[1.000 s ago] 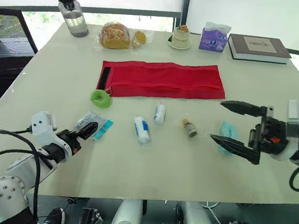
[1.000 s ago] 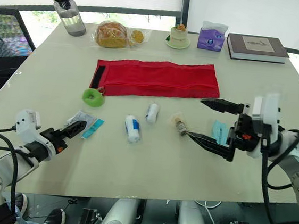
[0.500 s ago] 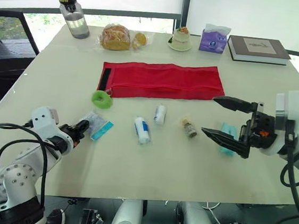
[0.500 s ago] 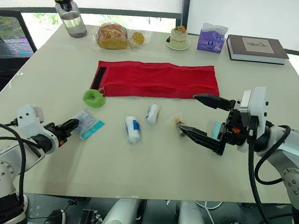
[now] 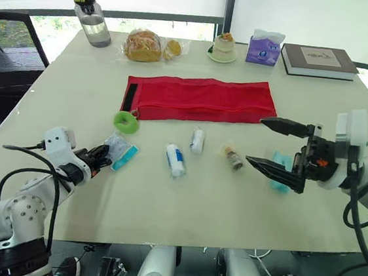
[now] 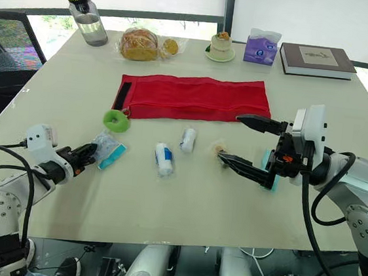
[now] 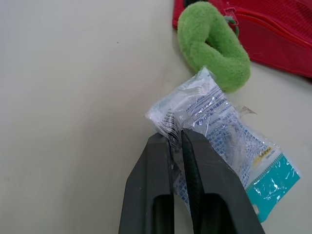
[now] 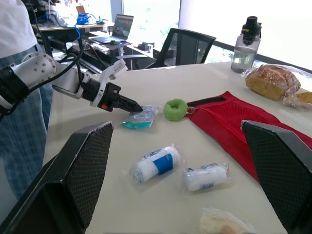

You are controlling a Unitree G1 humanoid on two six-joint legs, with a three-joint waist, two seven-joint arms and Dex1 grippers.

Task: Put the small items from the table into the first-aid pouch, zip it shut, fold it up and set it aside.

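Pouch [image 5: 200,99], red, lies flat and unfolded across the middle of the desk [image 5: 196,205], its black strip at the robot's left end. A green ring [image 5: 125,121] sits just beside that end's near corner.

Small items lie in a loose row on the near side of the pouch: a clear packet [image 5: 120,152] with a teal edge, two bandage rolls [image 5: 175,160] [image 5: 197,140], a small vial [image 5: 232,157] and a teal sachet [image 5: 280,164].

Left gripper [image 5: 104,160] is low over the desk at the clear packet. Its fingers [image 7: 151,185] are drawn narrow, and a corner of the packet's plastic is pinched between them. The packet rests on the desk.

Right gripper [image 5: 255,141] hangs above the desk between the vial and the sachet, fingers spread wide and holding nothing. The lower finger partly hides the sachet.

Along the far edge stand a water bottle [image 5: 90,15], bagged bread [image 5: 143,45], a small cake [image 5: 223,47], a tissue pack [image 5: 264,47] and a book [image 5: 318,60].
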